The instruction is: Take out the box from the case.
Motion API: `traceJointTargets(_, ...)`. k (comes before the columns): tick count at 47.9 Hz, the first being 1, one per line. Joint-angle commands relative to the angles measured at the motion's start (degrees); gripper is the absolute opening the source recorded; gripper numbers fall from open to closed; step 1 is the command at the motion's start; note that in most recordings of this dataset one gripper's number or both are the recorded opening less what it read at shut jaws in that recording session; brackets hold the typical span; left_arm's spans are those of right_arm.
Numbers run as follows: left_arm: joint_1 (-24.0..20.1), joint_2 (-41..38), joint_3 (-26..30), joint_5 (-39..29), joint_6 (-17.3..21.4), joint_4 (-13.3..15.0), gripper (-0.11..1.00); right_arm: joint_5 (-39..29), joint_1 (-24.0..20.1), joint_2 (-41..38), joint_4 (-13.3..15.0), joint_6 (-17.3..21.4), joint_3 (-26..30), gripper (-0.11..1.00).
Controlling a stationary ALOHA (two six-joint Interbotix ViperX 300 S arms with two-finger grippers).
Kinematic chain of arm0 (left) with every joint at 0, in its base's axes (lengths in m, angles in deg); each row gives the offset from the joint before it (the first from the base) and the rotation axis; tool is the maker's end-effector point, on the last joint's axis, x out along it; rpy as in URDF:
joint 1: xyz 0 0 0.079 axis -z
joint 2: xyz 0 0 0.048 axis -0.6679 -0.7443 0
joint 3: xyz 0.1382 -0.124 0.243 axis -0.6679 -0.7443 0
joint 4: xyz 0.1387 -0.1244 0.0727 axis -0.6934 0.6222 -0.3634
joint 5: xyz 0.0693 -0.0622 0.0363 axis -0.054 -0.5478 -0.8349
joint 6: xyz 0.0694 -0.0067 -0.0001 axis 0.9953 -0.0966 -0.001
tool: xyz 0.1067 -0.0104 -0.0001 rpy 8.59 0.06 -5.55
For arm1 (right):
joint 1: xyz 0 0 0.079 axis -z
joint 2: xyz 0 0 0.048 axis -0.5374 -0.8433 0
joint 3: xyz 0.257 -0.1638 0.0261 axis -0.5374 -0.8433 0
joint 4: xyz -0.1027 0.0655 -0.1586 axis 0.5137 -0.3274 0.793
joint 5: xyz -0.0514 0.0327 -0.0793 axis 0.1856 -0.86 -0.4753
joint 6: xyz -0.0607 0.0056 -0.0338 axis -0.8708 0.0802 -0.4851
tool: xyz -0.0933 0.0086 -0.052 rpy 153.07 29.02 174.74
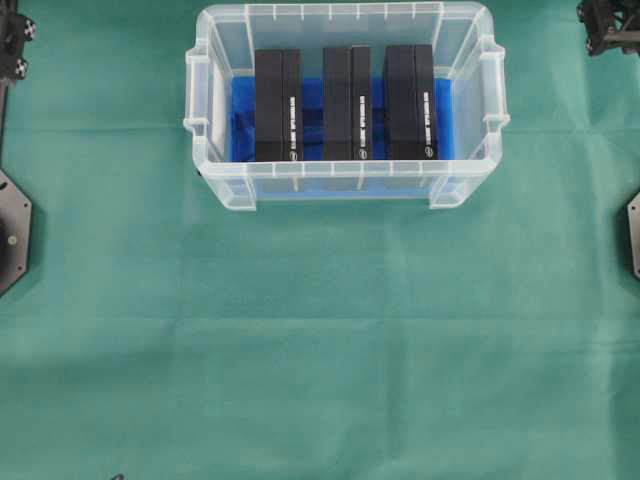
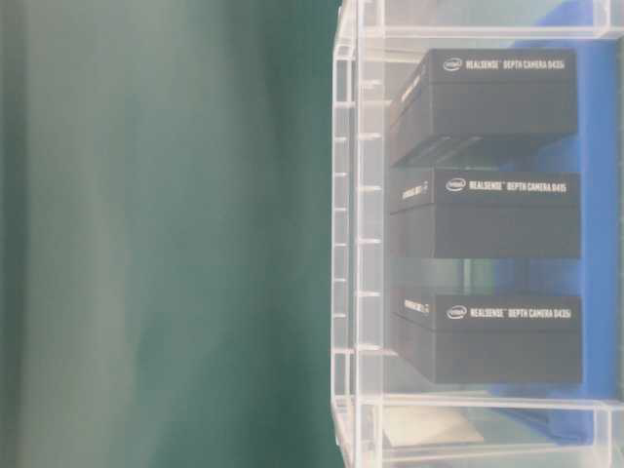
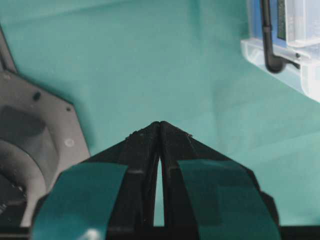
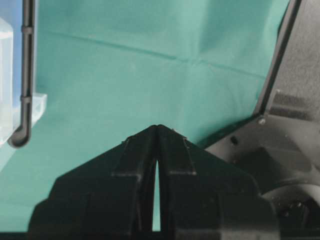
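The case (image 1: 345, 183) is a large clear plastic bin with a blue bottom, standing at the back middle of the green cloth. Three black boxes stand side by side in it: left (image 1: 277, 105), middle (image 1: 346, 103) and right (image 1: 410, 102). The table-level view shows them through the case wall (image 2: 356, 244), with white lettering on each box (image 2: 497, 214). My left gripper (image 3: 160, 123) is shut and empty over bare cloth, with a case corner (image 3: 300, 60) far up to its right. My right gripper (image 4: 157, 126) is also shut and empty, the case edge (image 4: 5, 80) far to its left.
Green cloth (image 1: 320, 350) covers the whole table. Black arm base plates sit at the left edge (image 1: 10, 230) and the right edge (image 1: 633, 235). Arm parts show in the top corners (image 1: 15, 45) (image 1: 610, 25). Each wrist view shows its own base close by (image 3: 30, 135) (image 4: 290, 150).
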Motion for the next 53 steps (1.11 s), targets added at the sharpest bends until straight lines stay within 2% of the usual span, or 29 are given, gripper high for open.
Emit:
traceJointTargets(1, -0.44, -0.26, 1.23, 0.88, 1.41, 0.18, 0.02, 0.79, 0.18, 0.53, 0.35, -0.79, 0.97, 0.00)
traceJointTargets(9, -0.44, -0.35, 0.88, 1.41, 2.02, 0.18, 0.05, 0.88, 0.09, 1.58, 0.44, -0.97, 0.35, 0.00)
traceJointTargets(14, -0.44, -0.18, 0.53, 1.49, 2.02, 0.18, 0.16, 0.88, 0.18, 2.02, 0.35, -1.05, -0.18, 0.00)
traceJointTargets(18, -0.44, -0.18, 0.44, 1.41, 1.93, 0.18, 0.34, 0.97, 0.09, 2.29, 0.35, -1.05, -0.70, 0.00)
traceJointTargets(23, -0.44, 0.00, 0.35, 1.41, 1.76, 0.18, 0.66, 1.41, 0.18, 2.55, 0.35, -1.05, -1.49, 0.03)
traceJointTargets(27, -0.44, 0.00, 0.35, 1.32, 1.41, 0.18, 0.88, 2.02, 0.09, 2.72, 0.70, -1.05, -1.85, 0.19)
traceJointTargets(29, -0.44, 0.00, 0.35, 1.32, 1.23, 0.18, 0.95, 2.37, 0.09, 2.72, 1.14, -0.70, -1.93, 0.30)
traceJointTargets(36, -0.53, -0.09, 0.26, 1.14, -0.09, 0.18, 0.96, 3.16, 0.09, 2.72, 1.76, 0.44, -1.93, 0.75)
traceJointTargets(40, -0.53, -0.09, 0.26, 1.14, -1.32, 0.18, 0.96, 2.99, 0.09, 2.72, 2.37, 2.02, -1.93, 0.92)
traceJointTargets(45, -0.53, -0.09, 0.26, 1.14, -1.67, 0.18, 0.96, 3.16, 0.09, 2.72, 2.64, 4.31, -1.93, 0.95)
traceJointTargets(53, -0.53, -0.09, 0.26, 1.05, -1.93, 0.18, 0.96, 2.99, 0.09, 2.72, 2.64, 4.92, -2.02, 0.95)
